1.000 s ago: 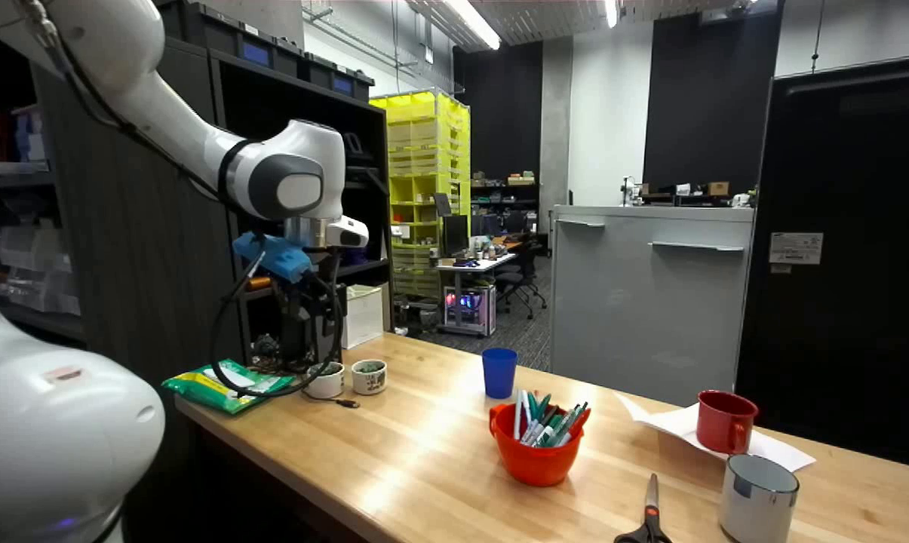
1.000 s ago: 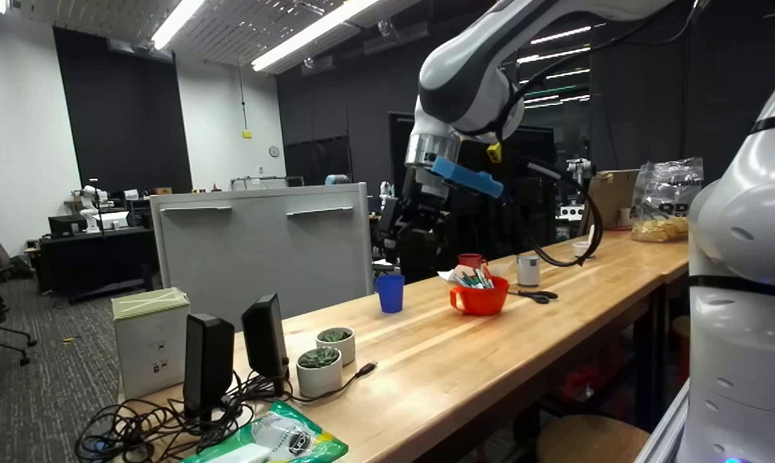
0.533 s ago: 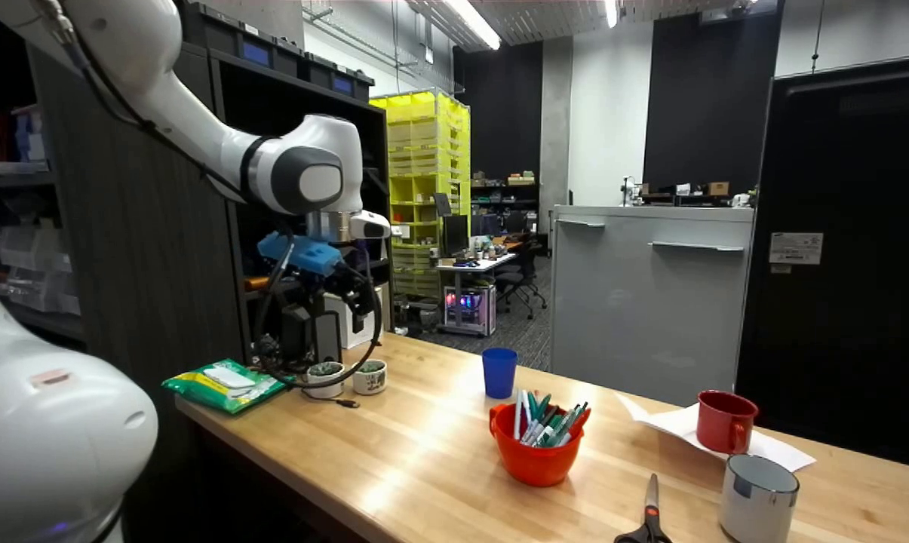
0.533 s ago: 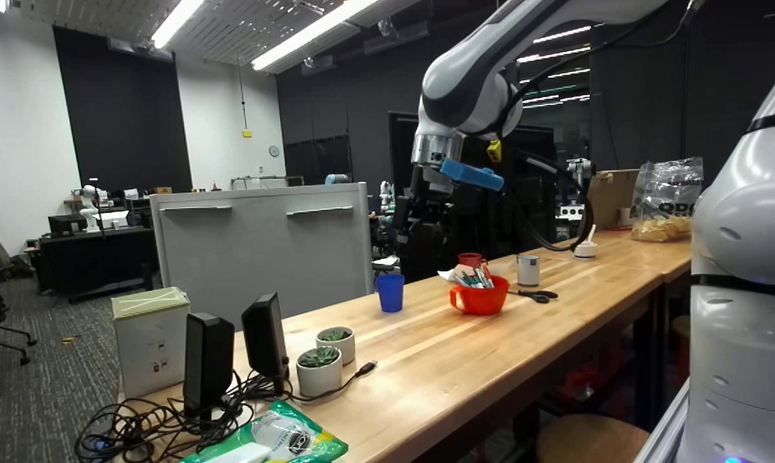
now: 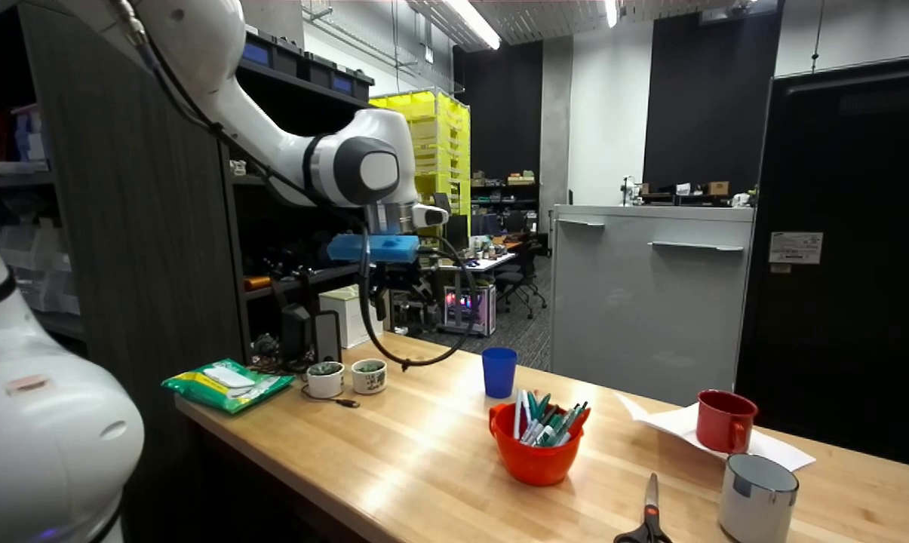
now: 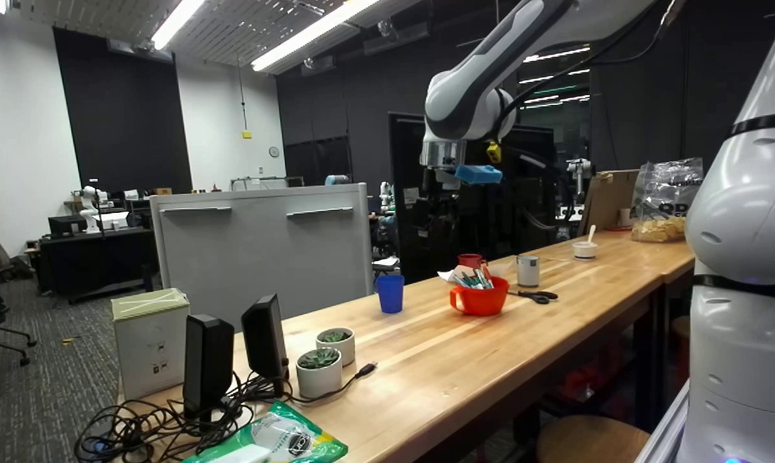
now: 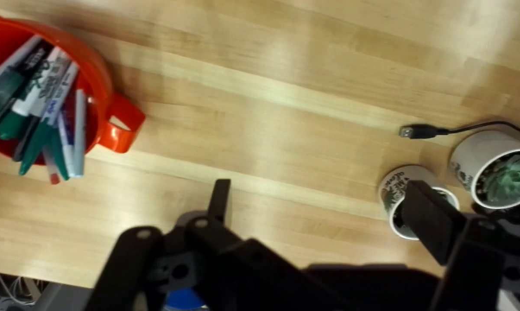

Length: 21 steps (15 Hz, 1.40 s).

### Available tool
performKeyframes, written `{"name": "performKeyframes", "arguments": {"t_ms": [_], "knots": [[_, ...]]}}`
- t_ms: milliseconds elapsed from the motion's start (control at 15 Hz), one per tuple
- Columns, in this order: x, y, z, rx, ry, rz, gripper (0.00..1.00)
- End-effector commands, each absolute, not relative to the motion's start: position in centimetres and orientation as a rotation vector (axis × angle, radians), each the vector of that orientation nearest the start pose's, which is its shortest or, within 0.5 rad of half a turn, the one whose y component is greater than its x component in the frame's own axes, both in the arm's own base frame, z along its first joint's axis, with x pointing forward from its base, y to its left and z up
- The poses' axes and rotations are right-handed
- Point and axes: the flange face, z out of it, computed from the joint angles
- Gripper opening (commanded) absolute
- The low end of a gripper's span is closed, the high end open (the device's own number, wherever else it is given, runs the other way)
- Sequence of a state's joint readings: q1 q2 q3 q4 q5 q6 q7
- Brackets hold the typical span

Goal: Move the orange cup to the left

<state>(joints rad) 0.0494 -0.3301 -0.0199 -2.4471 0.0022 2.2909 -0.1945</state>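
Observation:
The orange cup stands upright on the wooden table in both exterior views [image 5: 535, 461] [image 6: 483, 301], with several pens and markers sticking out. In the wrist view the orange cup [image 7: 96, 65] is at the upper left, partly cut off, its handle pointing towards the picture's middle. My gripper is open and empty, its fingers wide apart in the wrist view [image 7: 318, 190]. It hangs well above the table, to the side of the cup and touching nothing, as an exterior view shows [image 5: 405, 298]. In an exterior view the gripper [image 6: 435, 215] is dark against a black background.
A blue cup [image 5: 499, 373] stands beside the orange cup. Two potted succulents [image 5: 369, 377] [image 5: 324, 381] and a green packet [image 5: 231, 386] lie on the near-arm side. A red mug [image 5: 726, 422] on paper, a metal tin [image 5: 758, 501] and scissors [image 5: 650, 520] are beyond the cup. Speakers [image 6: 208, 363] have loose cables.
The arm and gripper have moved towards the orange cup, rightward in an exterior view, and the wrist has turned. The orange cup and the other table objects have not moved.

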Motion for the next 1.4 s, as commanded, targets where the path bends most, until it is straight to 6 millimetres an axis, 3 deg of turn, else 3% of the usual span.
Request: {"name": "performKeyframes", "arguments": {"t_ms": [0, 467, 1333], "knots": [[45.8, 0.6, 44.1, -3.130, -0.356, -0.273, 1.00], [47.7, -0.6, 44.0, -3.134, -0.413, -0.283, 1.00], [52.6, -10.7, 40.6, -3.283, -0.176, -0.198, 1.00]]}}
